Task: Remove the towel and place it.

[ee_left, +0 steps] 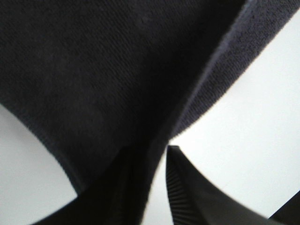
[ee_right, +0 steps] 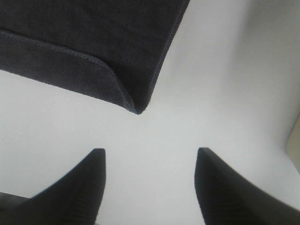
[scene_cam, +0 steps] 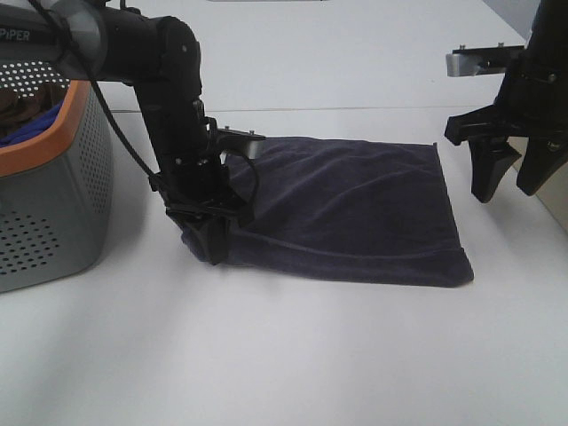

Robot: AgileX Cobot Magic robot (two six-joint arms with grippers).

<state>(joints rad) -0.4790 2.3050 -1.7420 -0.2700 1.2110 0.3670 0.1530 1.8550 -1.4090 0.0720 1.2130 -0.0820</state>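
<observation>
The dark navy towel lies spread on the white table, folded over along its front edge. My left gripper is down at the towel's front left corner, shut on the cloth; the left wrist view shows the towel pinched between the fingers. My right gripper hangs open and empty above the table just right of the towel's far right corner. The right wrist view shows a hemmed corner of the towel ahead of the spread fingers. The white tag is not visible.
A grey perforated basket with an orange rim stands at the left edge, holding blue and brown cloth. The left arm reaches from beside it. Bare white table lies in front of the towel.
</observation>
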